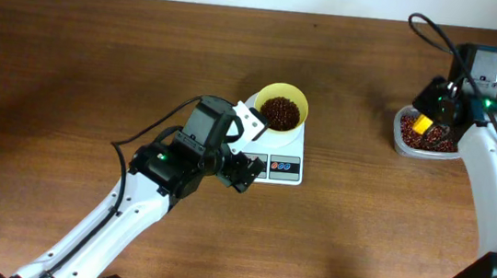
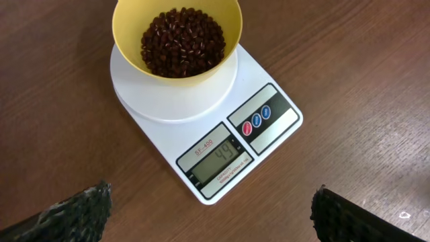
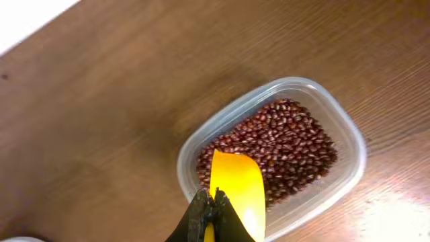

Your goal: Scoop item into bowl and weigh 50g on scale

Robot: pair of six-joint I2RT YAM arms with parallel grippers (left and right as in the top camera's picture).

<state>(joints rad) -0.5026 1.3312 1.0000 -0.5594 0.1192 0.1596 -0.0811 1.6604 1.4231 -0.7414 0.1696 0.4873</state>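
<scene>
While bowl (image 2: 232,27) of beans (image 2: 183,40) sits on scale (image 2: 201,114), left gripper (image 2: 208,215) gapes; right gripper (image 3: 211,208) clamps scoop (image 3: 236,185) over tub (image 3: 349,134).

The left wrist view cuts off the far rim of the bowl (image 2: 126,33).

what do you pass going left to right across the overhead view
left pincer, open → yellow bowl of beans → clear tub of more beans. left out: the scale, which spans pincer and bowl, and the right pincer with its scoop, both over the tub.
</scene>
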